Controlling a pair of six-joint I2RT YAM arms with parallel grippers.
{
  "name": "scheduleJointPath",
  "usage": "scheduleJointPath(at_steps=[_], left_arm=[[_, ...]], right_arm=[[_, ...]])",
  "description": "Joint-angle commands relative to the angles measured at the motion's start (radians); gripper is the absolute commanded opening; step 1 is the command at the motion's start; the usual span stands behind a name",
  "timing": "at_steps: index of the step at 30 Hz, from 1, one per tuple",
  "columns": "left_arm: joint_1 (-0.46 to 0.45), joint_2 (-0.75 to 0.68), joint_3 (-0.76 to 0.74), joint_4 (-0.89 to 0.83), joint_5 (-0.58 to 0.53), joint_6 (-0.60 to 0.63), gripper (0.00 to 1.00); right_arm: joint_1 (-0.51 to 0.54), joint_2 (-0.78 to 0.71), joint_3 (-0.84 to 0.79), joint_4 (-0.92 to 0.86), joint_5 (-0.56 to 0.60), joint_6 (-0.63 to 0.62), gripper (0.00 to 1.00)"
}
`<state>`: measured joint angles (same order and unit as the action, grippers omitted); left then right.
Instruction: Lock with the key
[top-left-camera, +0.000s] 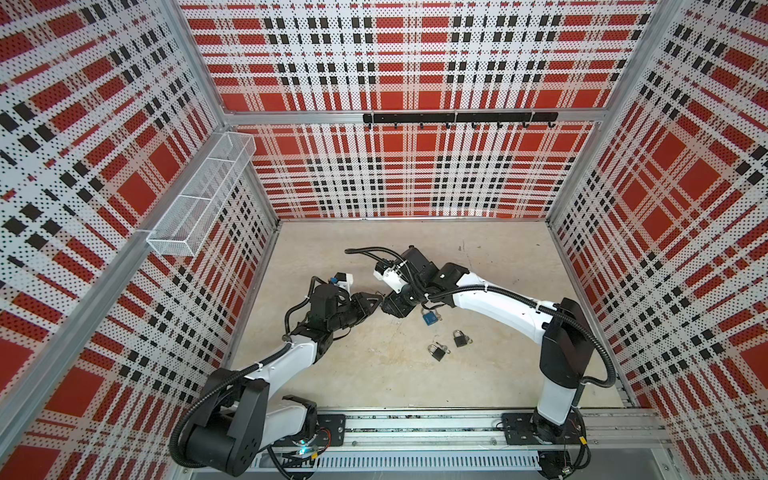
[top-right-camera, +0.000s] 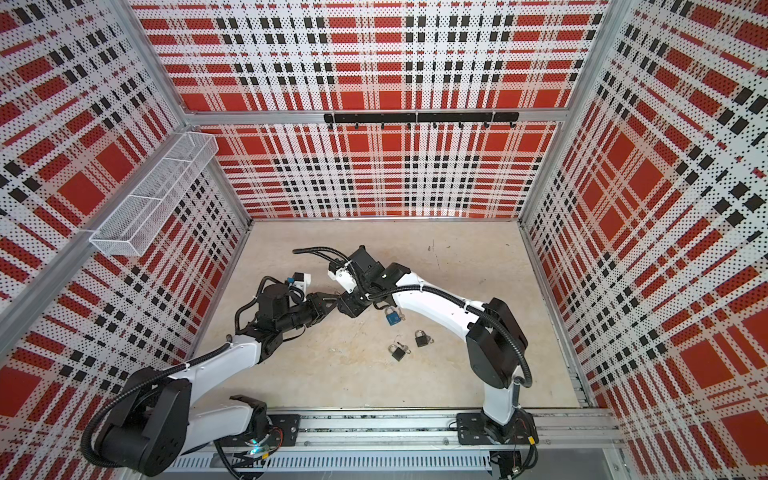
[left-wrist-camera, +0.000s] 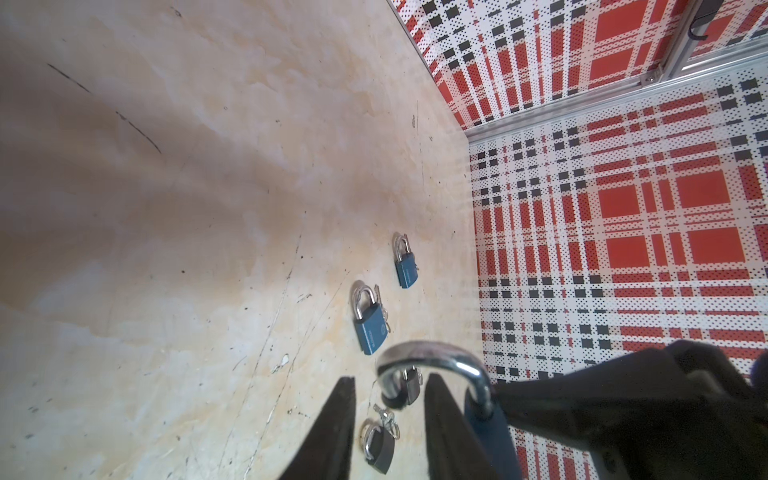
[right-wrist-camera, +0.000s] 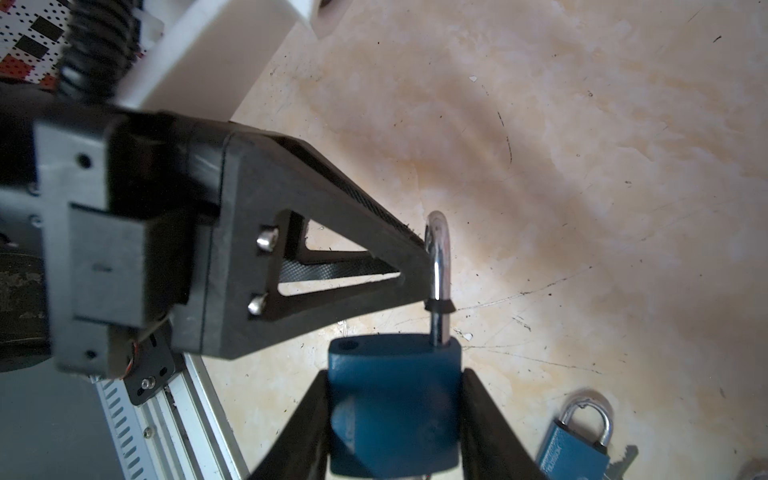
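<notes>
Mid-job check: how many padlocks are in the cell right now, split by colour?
Blue padlocks with steel shackles: 3
Dark grey padlocks with steel shackles: 2
Total: 5

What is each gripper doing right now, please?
Left gripper: open, one finger at the shackle.
Right gripper: closed on the blue padlock.

Padlock (right-wrist-camera: 395, 399) matt blue; shackle (right-wrist-camera: 441, 249) glossy mtl.
</notes>
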<state>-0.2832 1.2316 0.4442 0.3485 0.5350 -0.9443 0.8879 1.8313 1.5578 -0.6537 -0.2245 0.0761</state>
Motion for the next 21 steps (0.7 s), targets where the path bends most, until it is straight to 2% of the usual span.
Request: scheduleJointPath(at_steps=[1, 21], left_arm=[[-0.008, 0.016, 0.024, 0.059, -0.018, -0.026, 0.32], [-0.013, 0.071, 0.042, 0.115, -0.042, -0.049, 0.31]], right_arm=[[0.000, -0.053, 0.031, 0.063, -0.022, 0.005, 0.28], [0.000, -0.061, 0.037, 0.068, -0.037, 0.013, 0.27]])
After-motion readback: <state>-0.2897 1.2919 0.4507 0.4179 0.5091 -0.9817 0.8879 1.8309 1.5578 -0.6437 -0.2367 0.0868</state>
